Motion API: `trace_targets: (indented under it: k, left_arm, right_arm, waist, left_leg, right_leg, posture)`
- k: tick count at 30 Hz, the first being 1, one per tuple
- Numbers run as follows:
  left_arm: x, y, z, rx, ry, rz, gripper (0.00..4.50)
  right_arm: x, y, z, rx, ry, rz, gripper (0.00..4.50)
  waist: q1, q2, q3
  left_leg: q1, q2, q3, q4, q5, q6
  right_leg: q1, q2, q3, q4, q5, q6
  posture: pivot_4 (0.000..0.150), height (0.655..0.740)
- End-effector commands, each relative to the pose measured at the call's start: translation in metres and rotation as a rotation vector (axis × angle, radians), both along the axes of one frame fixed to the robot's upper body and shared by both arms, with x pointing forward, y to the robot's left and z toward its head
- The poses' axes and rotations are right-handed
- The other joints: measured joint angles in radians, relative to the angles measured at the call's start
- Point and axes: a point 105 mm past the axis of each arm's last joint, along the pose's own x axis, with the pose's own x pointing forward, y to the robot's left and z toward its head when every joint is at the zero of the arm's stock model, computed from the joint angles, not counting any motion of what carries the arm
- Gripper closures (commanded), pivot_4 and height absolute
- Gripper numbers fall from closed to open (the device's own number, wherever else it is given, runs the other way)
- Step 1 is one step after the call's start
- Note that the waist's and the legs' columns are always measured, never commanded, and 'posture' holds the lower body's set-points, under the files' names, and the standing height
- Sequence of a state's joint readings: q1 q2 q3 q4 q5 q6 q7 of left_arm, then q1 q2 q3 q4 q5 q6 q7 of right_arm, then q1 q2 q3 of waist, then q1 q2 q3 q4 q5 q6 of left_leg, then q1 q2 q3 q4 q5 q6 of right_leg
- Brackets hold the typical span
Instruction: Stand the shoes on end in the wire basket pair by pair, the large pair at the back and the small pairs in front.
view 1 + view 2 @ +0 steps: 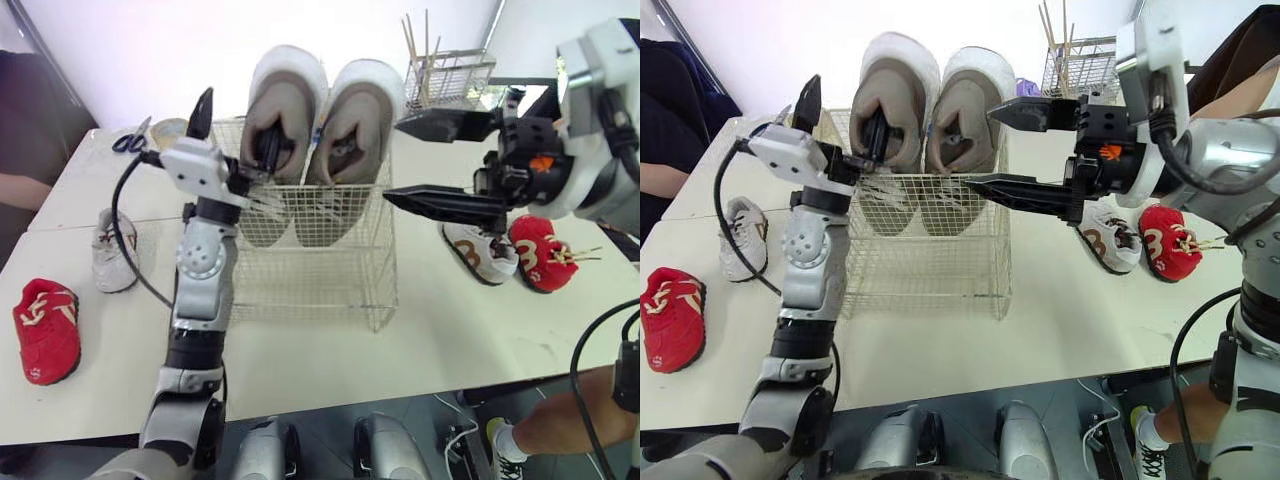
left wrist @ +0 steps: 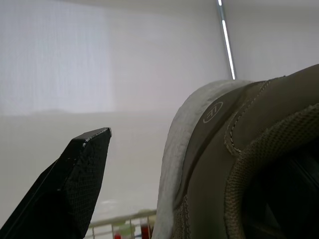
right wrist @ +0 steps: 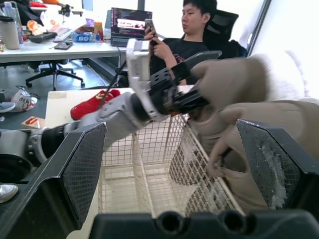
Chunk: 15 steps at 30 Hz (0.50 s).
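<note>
Large tan pair (image 1: 290,95), on end at the back of the wire basket (image 1: 330,285): left gripper (image 1: 238,112) spread, one finger inside a shoe's mouth, apparently steadying it; right gripper (image 1: 392,160) wide, empty, just beside; small shoes (image 1: 478,250) outside both grippers' fingers, not yet placed.

Right of the wire basket (image 1: 940,275), the small white shoe (image 1: 1108,243) has a brown mark like a 3 on its side. The red shoe (image 1: 1165,245) beside it has a white one.
</note>
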<state>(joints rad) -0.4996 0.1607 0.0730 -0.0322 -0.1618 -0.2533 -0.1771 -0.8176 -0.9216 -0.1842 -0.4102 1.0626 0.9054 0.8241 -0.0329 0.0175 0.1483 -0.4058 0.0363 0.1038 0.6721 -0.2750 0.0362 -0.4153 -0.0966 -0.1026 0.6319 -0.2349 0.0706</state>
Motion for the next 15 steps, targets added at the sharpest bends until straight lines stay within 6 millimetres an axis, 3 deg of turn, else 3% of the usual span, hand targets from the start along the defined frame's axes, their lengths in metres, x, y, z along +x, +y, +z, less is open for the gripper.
trace_targets:
  k: [1,10,15]
  left_arm:
    - [-0.005,0.019,-0.008,-0.039,0.076,0.006,0.05]
    - [-0.008,0.006,0.012,-0.068,0.065,-0.113,0.05]
    - [-0.017,0.01,0.021,-0.069,0.076,-0.179,0.05]
  right_arm:
    - [-0.001,-0.002,0.005,0.019,-0.041,0.008,0.0]
    - [0.001,-0.003,0.002,0.022,-0.037,0.031,0.0]
    - [0.001,-0.005,0.001,0.019,-0.036,0.034,0.0]
  waist:
    - [0.005,-0.005,0.003]
    - [0.038,-0.018,0.011]
    - [0.043,-0.024,0.015]
  left_leg:
    - [0.0,0.0,0.0,-0.003,0.001,-0.002]
    - [-0.005,-0.005,0.002,-0.003,0.004,-0.006]
    - [-0.006,-0.004,0.003,-0.003,0.004,-0.006]
  right_leg:
    - [-0.002,0.0,0.0,0.0,0.0,-0.001]
    - [-0.005,-0.005,0.001,-0.003,0.001,-0.001]
    - [-0.007,-0.005,0.001,-0.003,0.001,-0.001]
  posture:
    - [0.15,0.74]
    - [0.15,0.74]
    - [0.15,0.74]
